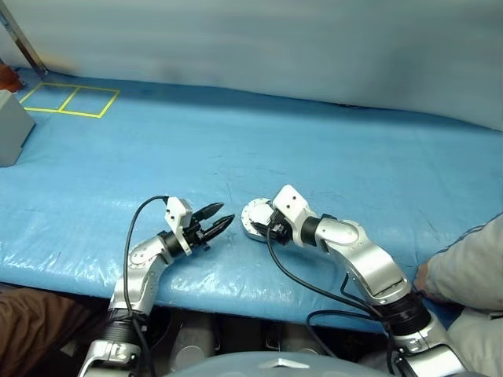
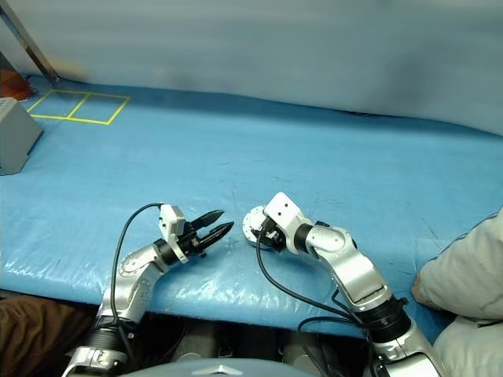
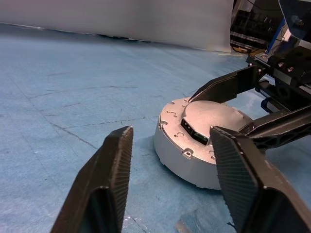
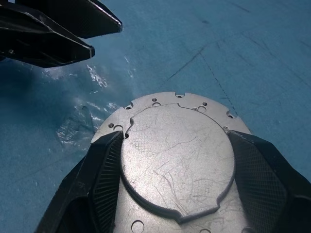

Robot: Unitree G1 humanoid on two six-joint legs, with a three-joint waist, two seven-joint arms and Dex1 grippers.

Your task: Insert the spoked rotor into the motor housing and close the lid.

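Round silver-grey metal motor housing (image 1: 256, 217) sits on the blue plastic-covered bench (image 1: 330, 165), near edge, roughly centre; plain pale-grey round lid (image 4: 177, 162) lies flat on top, closed, scratched face up; small holes and notches around the housing's rim; right pincer (image 1: 269, 229) clamped on the housing, one black finger (image 4: 104, 170) on each side of the disc, coming in from the right; left pincer (image 1: 215, 217) just left of the housing, fingers a little apart, nothing between them, tips pointing right toward the housing, not touching it; grey box (image 1: 12, 126) at far left of bench; yellow tape squares (image 1: 71, 98) far left; a person's pale sleeve (image 1: 471, 271) at right near edge, hand resting on bench.
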